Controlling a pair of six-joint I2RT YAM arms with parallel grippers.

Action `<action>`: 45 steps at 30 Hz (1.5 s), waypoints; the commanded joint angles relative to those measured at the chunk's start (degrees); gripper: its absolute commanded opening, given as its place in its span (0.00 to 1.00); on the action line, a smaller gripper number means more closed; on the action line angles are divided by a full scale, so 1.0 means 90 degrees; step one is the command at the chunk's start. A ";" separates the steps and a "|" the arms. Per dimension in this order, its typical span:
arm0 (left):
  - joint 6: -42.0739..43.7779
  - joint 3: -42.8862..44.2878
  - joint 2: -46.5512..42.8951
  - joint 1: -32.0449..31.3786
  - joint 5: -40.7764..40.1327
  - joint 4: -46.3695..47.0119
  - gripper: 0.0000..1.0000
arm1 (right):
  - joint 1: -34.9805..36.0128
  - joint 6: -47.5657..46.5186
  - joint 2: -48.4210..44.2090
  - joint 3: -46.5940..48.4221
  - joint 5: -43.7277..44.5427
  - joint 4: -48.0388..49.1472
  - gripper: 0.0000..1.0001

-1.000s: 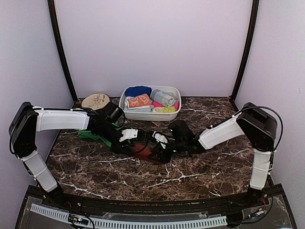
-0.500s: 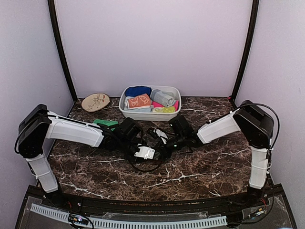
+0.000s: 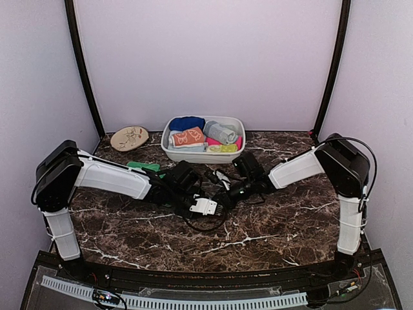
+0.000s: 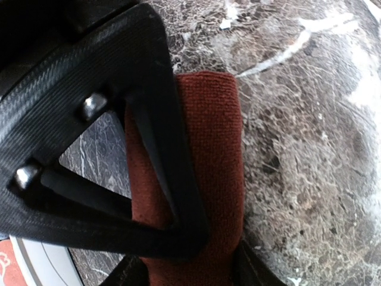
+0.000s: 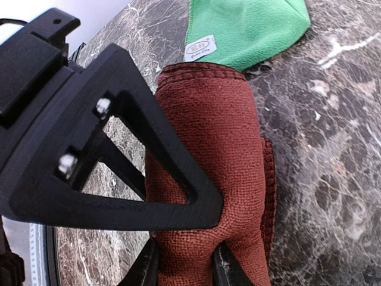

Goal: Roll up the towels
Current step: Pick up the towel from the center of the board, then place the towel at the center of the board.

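**Step in hand:** rolling the rust-brown towel. It lies mid-counter as a tight roll, with one loose edge showing along its side.

**End effectors:** the left end effector is open around one end of the roll, and the right end effector grasps the other.

**Next move, as judged:** finish tucking the loose edge, then lift the roll toward the basin.

**Clearance:** the green towel lies at one end of the roll. The counter offers open room toward the near edge. The arms crowd each other.

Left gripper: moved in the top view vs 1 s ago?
Yes. The left gripper has shifted right and toward the near edge, farther from the white basin. Its fingers now flank the rust-brown towel.
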 commanded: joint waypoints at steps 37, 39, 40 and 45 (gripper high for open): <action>-0.0486 0.6024 0.1128 0.2814 -0.0333 -0.3746 0.00 | -0.2647 0.0836 -0.4291 -0.1837 0.1289 0.0669 0.42; -0.0168 0.5996 0.1143 0.2929 -0.0580 -0.3053 0.00 | -0.2649 0.0840 -0.4322 -0.1910 0.1307 0.0656 0.42; 0.0006 0.5885 0.1145 0.2956 -0.0710 -0.2659 0.00 | -0.2641 0.0861 -0.4319 -0.1966 0.1301 0.0682 0.42; 0.0386 0.5400 0.1367 0.2975 -0.0948 -0.1011 0.00 | -0.2644 0.1063 -0.4404 -0.2273 0.1329 0.0946 0.41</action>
